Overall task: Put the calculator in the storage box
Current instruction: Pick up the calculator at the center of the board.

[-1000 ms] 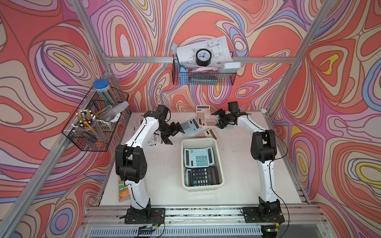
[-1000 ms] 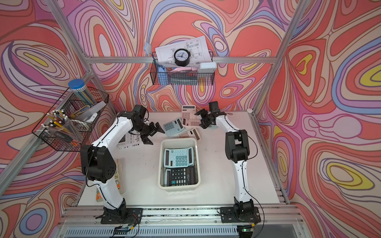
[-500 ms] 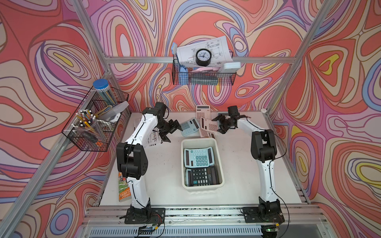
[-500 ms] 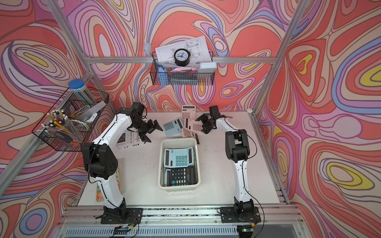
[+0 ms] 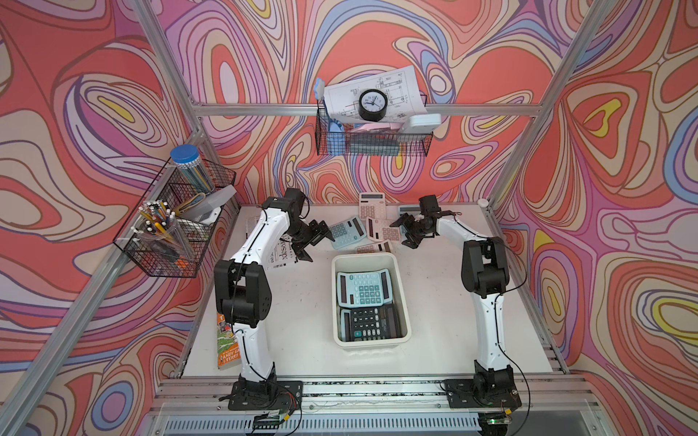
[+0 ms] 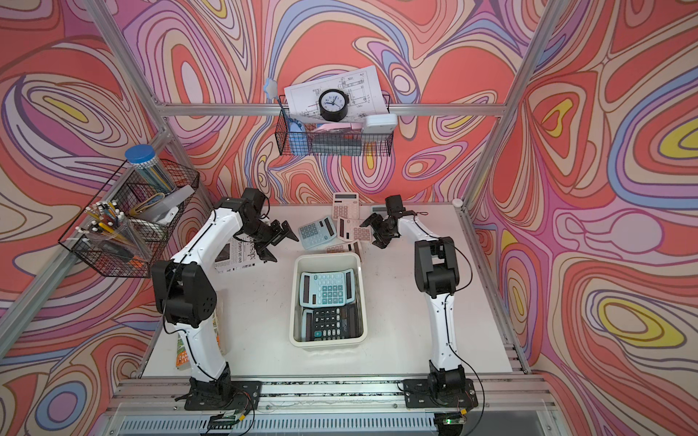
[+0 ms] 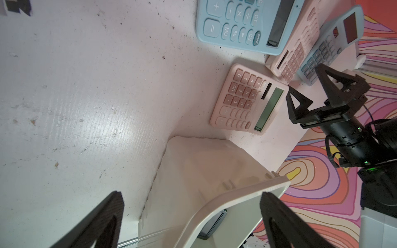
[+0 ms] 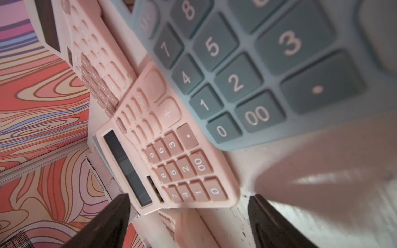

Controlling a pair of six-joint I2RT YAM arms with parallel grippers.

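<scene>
The cream-white storage box [image 5: 364,258] stands mid-table and holds a light blue calculator [image 5: 363,288] and a black one [image 5: 368,324]. Behind it lie loose calculators: a blue one [image 5: 347,231], a pink one [image 5: 383,229] and a small pink one [image 5: 374,247] against the box. My left gripper [image 5: 322,250] hangs open and empty left of the blue one, above the box's far corner [image 7: 193,167]. My right gripper [image 5: 399,234] is open just over the pink calculator [image 8: 167,154], next to a grey-blue one [image 8: 247,64], and grips nothing.
Another pink calculator [image 5: 372,205] leans at the back wall. A newspaper [image 5: 281,256] lies under the left arm and a book [image 5: 226,343] at the front left. Black wire baskets hang on the left wall [image 5: 170,234] and the back wall [image 5: 372,141].
My right gripper has come a little forward and lower over the pink calculators. The left gripper has shifted slightly near the blue calculator. Both stay open.
</scene>
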